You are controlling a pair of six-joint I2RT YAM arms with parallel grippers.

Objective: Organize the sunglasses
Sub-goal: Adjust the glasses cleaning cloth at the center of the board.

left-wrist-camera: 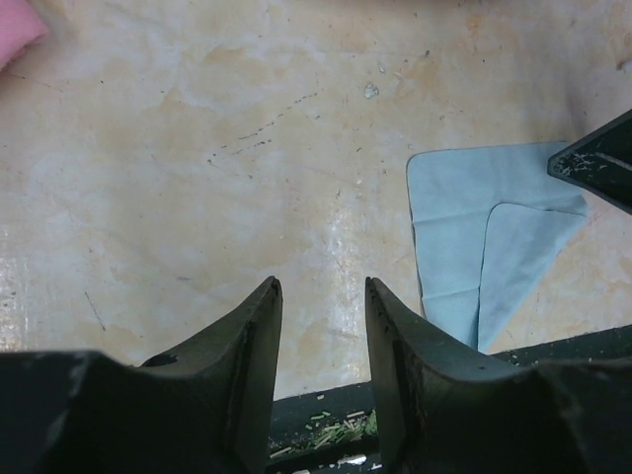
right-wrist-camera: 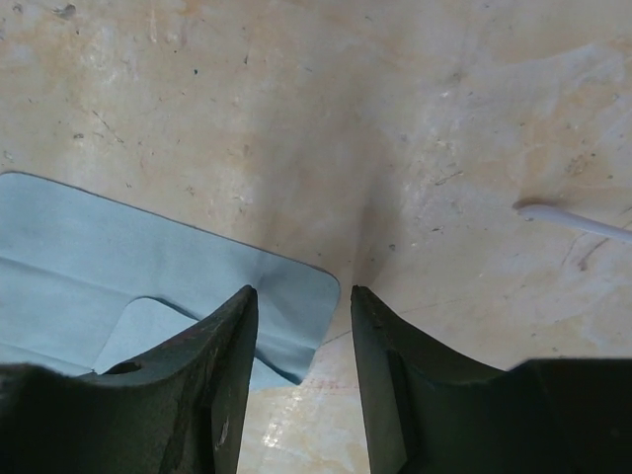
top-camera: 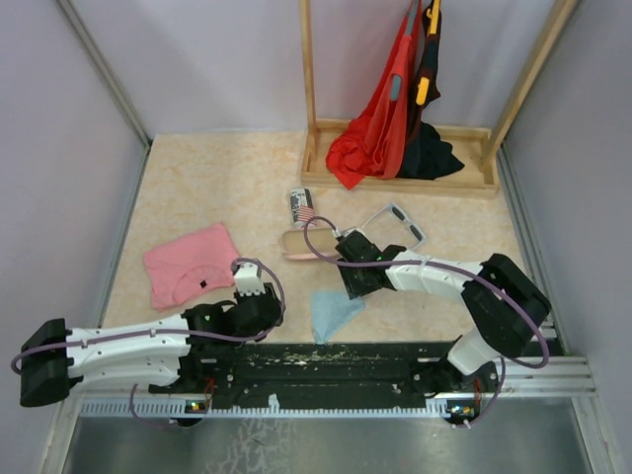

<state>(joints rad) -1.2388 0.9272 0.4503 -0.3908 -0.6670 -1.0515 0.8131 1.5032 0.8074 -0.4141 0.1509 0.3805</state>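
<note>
Centre right of the overhead view, the white-framed sunglasses point(top-camera: 400, 219) lie on the mottled beige desk point(top-camera: 217, 188), just beyond the right claw point(top-camera: 357, 281). They seem to rest with the arms unfolded, though the detail is small. The thin grey pair cannot be made out in any view.

The right claw is spread and empty. In its wrist view it hangs over the corner of a light-blue cloth point(right-wrist-camera: 118, 267), and a thin white sliver at the right edge may be an arm of the sunglasses. The left claw point(left-wrist-camera: 321, 286) sits lower left of the cloth, also spread and holding nothing.

A pink case point(top-camera: 296, 244) and a flag-printed case point(top-camera: 301, 207) lie just left of the sunglasses.

The chunky plastic frame is likely light and stiff. Its dark lenses are probably slick and easy to scratch, and the hinged arms may swing. The bridge or the thick upper rim looks like the safest place to pinch, gently.
</note>
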